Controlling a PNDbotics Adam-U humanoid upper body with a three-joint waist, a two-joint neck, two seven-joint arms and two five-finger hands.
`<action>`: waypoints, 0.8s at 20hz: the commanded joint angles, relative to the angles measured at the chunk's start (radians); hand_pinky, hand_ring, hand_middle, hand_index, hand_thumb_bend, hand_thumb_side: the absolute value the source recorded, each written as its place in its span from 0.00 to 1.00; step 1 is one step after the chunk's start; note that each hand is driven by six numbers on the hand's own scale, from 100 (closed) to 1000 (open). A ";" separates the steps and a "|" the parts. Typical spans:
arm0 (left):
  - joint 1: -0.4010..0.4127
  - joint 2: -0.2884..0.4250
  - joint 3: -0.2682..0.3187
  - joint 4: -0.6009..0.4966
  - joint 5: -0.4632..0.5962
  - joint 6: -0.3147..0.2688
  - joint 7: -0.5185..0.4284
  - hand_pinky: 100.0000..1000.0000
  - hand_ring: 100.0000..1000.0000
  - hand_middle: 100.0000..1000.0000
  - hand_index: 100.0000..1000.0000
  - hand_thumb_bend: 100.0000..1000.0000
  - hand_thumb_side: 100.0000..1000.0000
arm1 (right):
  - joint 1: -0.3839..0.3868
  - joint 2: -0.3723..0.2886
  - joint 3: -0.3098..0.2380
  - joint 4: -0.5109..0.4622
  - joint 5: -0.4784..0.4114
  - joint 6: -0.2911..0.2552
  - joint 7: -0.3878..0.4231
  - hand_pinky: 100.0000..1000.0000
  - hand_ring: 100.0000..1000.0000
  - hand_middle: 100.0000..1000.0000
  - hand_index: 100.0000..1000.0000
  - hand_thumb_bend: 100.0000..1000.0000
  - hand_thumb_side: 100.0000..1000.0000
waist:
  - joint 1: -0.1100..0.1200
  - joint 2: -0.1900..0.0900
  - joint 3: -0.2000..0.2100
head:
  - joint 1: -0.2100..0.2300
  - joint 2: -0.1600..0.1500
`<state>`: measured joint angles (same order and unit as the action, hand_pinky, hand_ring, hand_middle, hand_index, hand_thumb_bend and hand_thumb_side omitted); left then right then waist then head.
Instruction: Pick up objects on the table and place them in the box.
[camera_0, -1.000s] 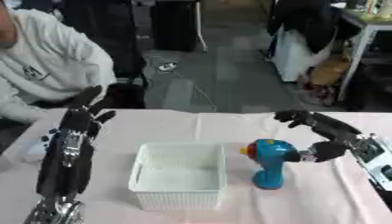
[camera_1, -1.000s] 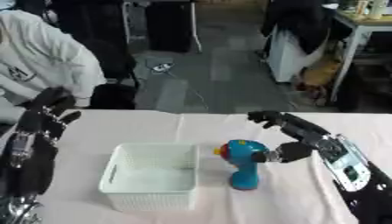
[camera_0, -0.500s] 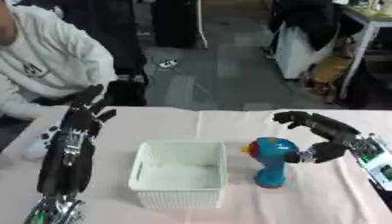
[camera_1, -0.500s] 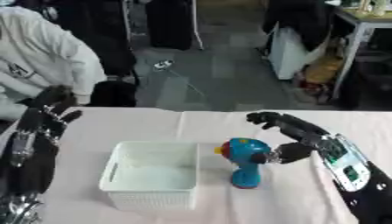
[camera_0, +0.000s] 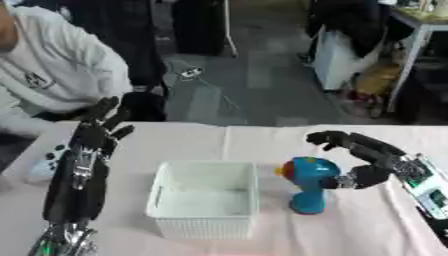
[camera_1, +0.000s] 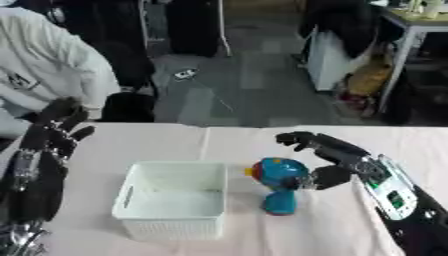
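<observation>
Blue toy (camera_0: 308, 184) stands upright mid-table, just right of white box (camera_0: 206, 197). Right hand (camera_0: 366, 160) beside toy, fingers open, arched, not gripping. Close around toy body, lift straight, clear box rim. Left hand (camera_0: 92, 137) idle, open, left edge.

Both arms mostly black. Left hand (camera_0: 94, 134): black fingers, silver metal links down forearm, bright silvery joint at its lower end. Right hand (camera_1: 325, 159): black, chunky fingers; white panel with small green patch along forearm behind hand.
</observation>
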<state>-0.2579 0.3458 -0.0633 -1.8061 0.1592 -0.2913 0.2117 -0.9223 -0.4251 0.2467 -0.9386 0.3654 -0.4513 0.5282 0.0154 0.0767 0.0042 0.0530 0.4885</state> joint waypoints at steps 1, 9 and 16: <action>-0.014 0.029 0.004 -0.026 0.001 0.001 -0.002 0.84 0.90 0.95 0.98 0.21 0.84 | -0.015 -0.008 0.000 -0.019 -0.008 -0.001 0.009 0.85 0.92 0.91 1.00 0.69 0.72 | -0.002 -0.014 -0.001 | -0.009 -0.012; -0.015 0.029 0.004 -0.027 0.001 0.000 -0.002 0.84 0.90 0.95 0.98 0.21 0.84 | -0.012 0.007 0.008 -0.019 -0.012 -0.002 0.029 0.85 0.92 0.90 1.00 0.68 0.73 | -0.003 -0.015 -0.001 | -0.010 -0.010; -0.016 0.029 0.004 -0.028 0.002 0.001 -0.002 0.84 0.90 0.95 0.98 0.21 0.83 | -0.009 0.015 0.013 -0.016 -0.011 -0.003 0.037 0.85 0.92 0.90 1.00 0.67 0.73 | -0.003 -0.015 0.000 | -0.009 -0.011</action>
<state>-0.2587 0.3519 -0.0633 -1.8063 0.1592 -0.2913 0.2117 -0.9171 -0.3986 0.2617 -0.9413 0.3589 -0.4540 0.5609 0.0128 0.0765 0.0041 0.0529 0.4885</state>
